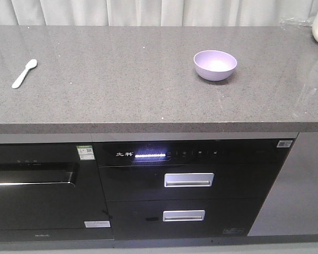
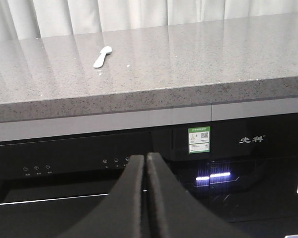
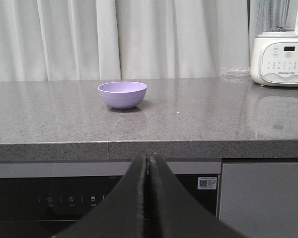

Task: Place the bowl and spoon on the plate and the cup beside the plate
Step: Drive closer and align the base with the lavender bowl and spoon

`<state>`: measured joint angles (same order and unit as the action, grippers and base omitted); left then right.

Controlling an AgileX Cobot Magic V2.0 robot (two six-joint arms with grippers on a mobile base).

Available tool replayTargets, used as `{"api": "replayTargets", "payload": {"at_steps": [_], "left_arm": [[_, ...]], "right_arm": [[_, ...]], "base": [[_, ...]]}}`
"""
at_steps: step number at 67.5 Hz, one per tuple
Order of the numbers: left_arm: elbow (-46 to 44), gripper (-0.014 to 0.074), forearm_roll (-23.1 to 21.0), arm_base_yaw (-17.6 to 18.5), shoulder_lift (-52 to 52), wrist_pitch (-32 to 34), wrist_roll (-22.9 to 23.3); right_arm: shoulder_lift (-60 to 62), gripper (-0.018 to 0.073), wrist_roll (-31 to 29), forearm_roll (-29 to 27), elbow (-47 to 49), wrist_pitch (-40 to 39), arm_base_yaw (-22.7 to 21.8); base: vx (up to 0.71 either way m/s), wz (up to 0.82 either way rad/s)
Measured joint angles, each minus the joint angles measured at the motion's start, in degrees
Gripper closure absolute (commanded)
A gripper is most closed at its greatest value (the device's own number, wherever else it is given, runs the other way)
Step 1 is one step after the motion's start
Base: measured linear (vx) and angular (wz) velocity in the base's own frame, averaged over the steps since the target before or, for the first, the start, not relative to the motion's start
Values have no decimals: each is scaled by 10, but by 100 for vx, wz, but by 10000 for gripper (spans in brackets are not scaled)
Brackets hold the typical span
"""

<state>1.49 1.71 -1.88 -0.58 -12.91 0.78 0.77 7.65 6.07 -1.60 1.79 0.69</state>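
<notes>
A lavender bowl (image 1: 215, 64) stands upright on the grey stone counter (image 1: 122, 84), right of centre; the right wrist view shows the bowl (image 3: 122, 94) well beyond the counter edge. A pale mint spoon (image 1: 24, 73) lies at the counter's far left, also seen as the spoon (image 2: 103, 56) in the left wrist view. My left gripper (image 2: 145, 157) is shut and empty, held in front of the counter, above the height of its top. My right gripper (image 3: 148, 158) is shut and empty too, above the height of the counter top. The plate and the cup are out of view.
A white blender base (image 3: 279, 58) stands at the counter's back right corner, with clear plastic wrap (image 3: 235, 74) beside it. White curtains (image 1: 148, 11) hang behind the counter. Black built-in appliances with silver drawer handles (image 1: 188, 180) fill the cabinet front below.
</notes>
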Motion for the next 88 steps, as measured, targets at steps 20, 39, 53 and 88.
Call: {"api": "replayTargets", "payload": {"at_steps": [20,39,53,88], "left_arm": [[0,603,0,0,0,0,0],[0,603,0,0,0,0,0],[0,603,0,0,0,0,0],[0,603,0,0,0,0,0]], "right_arm": [[0,562,0,0,0,0,0],[0,562,0,0,0,0,0],[0,562,0,0,0,0,0],[0,562,0,0,0,0,0]], "base": [[5,-3],[7,-5],[8,-4],[8,2]]}}
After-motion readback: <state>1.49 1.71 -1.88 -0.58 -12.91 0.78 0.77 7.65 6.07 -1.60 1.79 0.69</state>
